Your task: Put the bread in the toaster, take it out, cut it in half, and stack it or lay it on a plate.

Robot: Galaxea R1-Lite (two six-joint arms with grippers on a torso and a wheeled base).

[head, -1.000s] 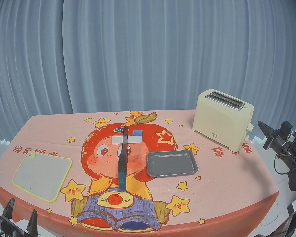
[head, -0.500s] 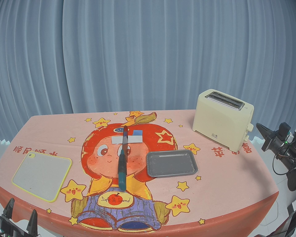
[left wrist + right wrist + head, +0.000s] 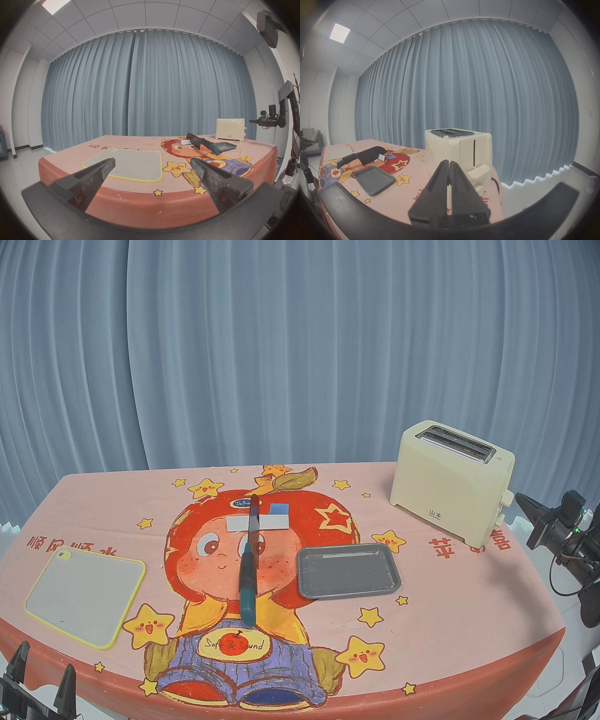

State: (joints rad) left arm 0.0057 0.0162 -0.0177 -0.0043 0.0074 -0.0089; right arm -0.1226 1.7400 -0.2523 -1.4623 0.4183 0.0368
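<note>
Far left, low off the near edge of the pink cartoon-printed tablecloth (image 3: pixel 469 615): black left gripper (image 3: pixel 152 164). Stands wide open, grips nothing.

Next along, near the cloth's left edge: flat grey cutting board with a yellow-green rim (image 3: pixel 84 594). Lies flat.

Centre: kitchen knife with a teal handle and dark blade (image 3: pixel 249 565). Points away from the robot, handle nearest, blade crossing a white strip (image 3: pixel 272 523).

Just right of the knife, apart from it: shallow dark grey rectangular tray (image 3: pixel 347 570). Lies flat.

Farther right and back: cream two-slot toaster (image 3: pixel 450 480) — stands upright, slots up.

Past the cloth's right edge, near the toaster's short side: black right gripper (image 3: pixel 449 164) — sits closed, fingers pressed together, nothing held.
</note>
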